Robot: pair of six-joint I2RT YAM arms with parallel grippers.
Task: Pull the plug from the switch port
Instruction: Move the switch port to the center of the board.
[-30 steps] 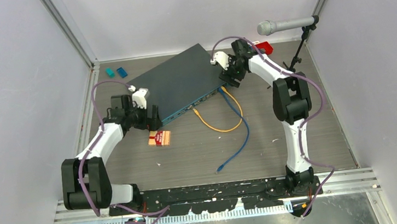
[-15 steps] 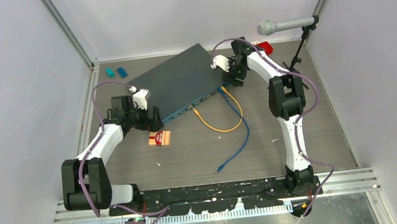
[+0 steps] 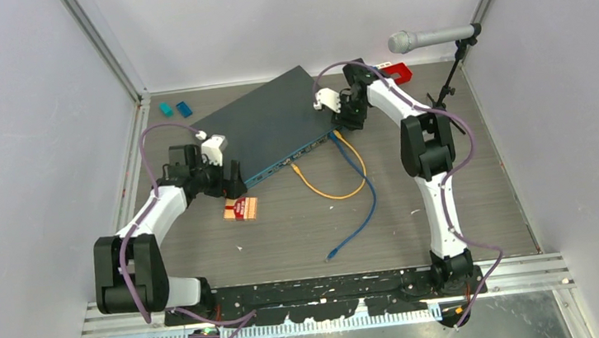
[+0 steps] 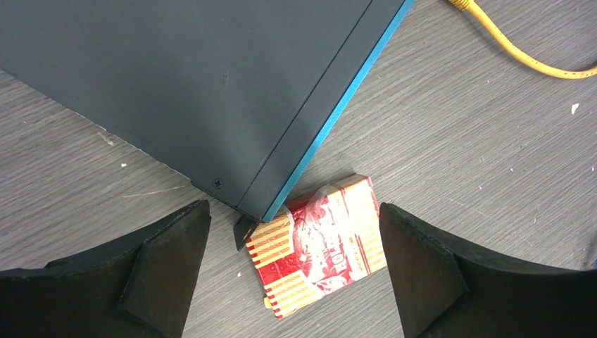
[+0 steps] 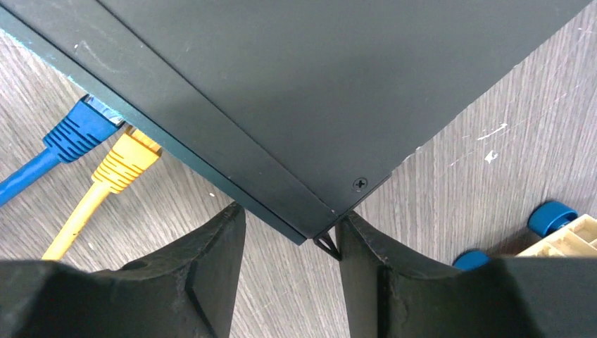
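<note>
The dark grey switch (image 3: 271,126) lies slanted at the back of the table, its teal front edge facing the arms. A blue plug (image 5: 77,134) and a yellow plug (image 5: 130,158) sit side by side in ports near its right end. My right gripper (image 5: 288,218) straddles the switch's right front corner (image 5: 338,77), one finger on the front edge and the other on the side. In the top view, that right gripper (image 3: 345,115) sits at the same corner. My left gripper (image 4: 293,211) stands open around the left front corner (image 4: 176,77), touching nothing.
A red and yellow pack (image 4: 324,243) lies under the switch's left corner. The blue cable (image 3: 363,212) and the yellow cable (image 3: 332,192) trail over the table. Small teal and blue blocks (image 3: 174,109) lie back left. A red block (image 3: 396,71) and a microphone (image 3: 416,39) are back right.
My right gripper has moved down onto the switch's right corner and its jaws have narrowed around it. The left arm has barely moved.
</note>
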